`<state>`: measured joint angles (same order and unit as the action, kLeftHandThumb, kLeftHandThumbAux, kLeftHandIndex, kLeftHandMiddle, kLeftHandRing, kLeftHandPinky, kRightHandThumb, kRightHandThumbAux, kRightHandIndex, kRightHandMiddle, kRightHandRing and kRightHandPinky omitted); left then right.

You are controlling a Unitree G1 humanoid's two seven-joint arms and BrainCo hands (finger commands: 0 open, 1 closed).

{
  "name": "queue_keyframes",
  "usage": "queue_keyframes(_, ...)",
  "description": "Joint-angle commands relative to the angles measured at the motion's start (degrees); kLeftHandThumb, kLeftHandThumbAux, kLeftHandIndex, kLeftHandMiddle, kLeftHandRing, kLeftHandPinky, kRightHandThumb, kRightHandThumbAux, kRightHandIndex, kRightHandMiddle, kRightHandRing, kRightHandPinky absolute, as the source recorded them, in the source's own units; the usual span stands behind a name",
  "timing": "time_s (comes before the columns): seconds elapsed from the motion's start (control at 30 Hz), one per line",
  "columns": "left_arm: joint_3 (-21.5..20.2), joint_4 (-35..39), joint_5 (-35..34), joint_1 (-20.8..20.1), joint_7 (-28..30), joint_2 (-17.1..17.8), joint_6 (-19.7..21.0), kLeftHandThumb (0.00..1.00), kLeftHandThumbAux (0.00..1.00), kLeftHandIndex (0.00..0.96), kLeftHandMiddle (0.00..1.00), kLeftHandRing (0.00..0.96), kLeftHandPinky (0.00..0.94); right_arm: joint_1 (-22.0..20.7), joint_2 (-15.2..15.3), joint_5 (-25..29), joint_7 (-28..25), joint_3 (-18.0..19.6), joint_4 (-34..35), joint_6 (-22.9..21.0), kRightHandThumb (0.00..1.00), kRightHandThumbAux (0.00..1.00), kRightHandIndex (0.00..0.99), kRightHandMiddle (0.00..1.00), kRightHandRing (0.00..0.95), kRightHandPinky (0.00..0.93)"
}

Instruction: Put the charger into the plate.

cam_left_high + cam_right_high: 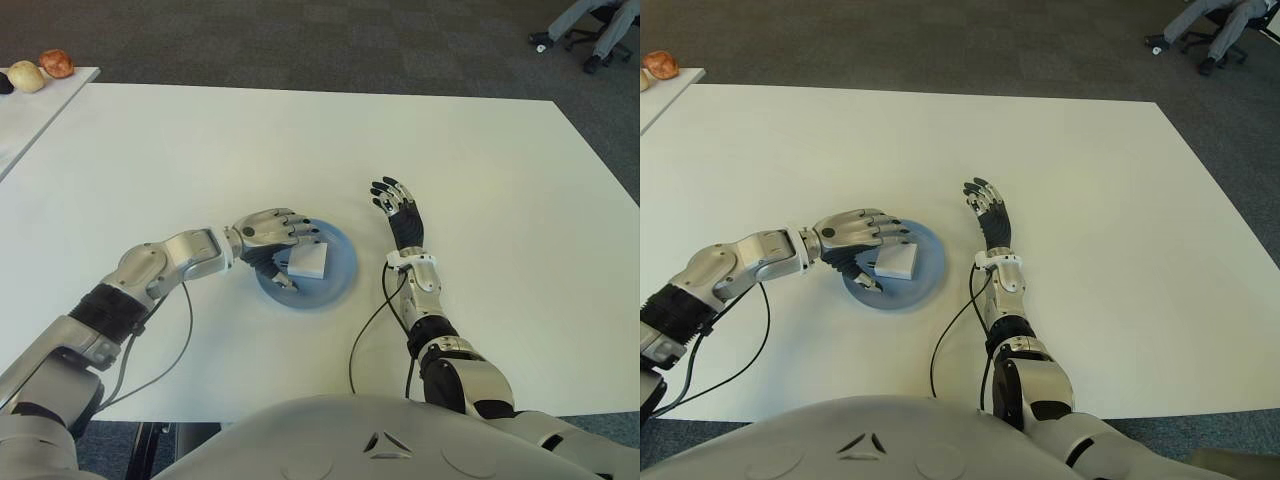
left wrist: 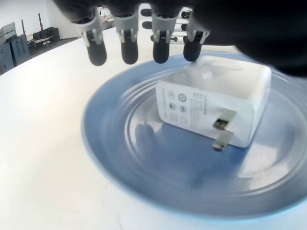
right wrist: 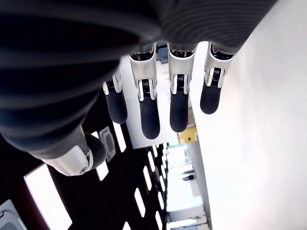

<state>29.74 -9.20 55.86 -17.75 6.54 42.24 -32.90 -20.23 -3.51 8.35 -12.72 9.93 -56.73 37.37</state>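
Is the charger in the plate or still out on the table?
In. The charger lies inside the blue plate, left hand over it.

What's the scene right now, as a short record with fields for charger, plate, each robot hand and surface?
charger: white block, prongs visible, lying inside the plate
plate: blue, on the table
left robot hand: over the plate, fingers extended above the charger, not gripping
right robot hand: open, right of the plate
surface: white table
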Motion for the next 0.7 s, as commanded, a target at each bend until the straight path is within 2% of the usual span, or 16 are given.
queue_keyframes(0.03, -0.8, 0.7, 0.3, 1.3, 1.0, 0.9, 0.9, 0.213, 0.175, 0.0, 0.0, 0.0, 0.0, 3.9, -0.9, -0.1, 0.0, -0.2, -3.2, -2.2, 0.0, 0.601, 0.197, 0.289, 0.239, 0.216)
queue_keyframes(0.33, -3.2, 1.8, -0.2, 1.9, -0.5, 0.7, 1.8, 0.224, 0.204, 0.0, 0.0, 0.0, 0.0, 3.8, -1.0, -0.2, 0.3, -0.2, -3.4, -2.1, 0.0, 0.602, 0.2, 0.296, 0.244, 0.22)
queue_keyframes(0.7, -14.7, 3.9, -13.9, 0.1, -0.8, -0.3, 3.5, 0.161, 0.334, 0.0, 0.0, 0.0, 0.0, 3.8, -0.9, 0.0, -0.3, 0.0, -3.4, -2.1, 0.0, 0.601, 0.204, 0.291, 0.238, 0.212)
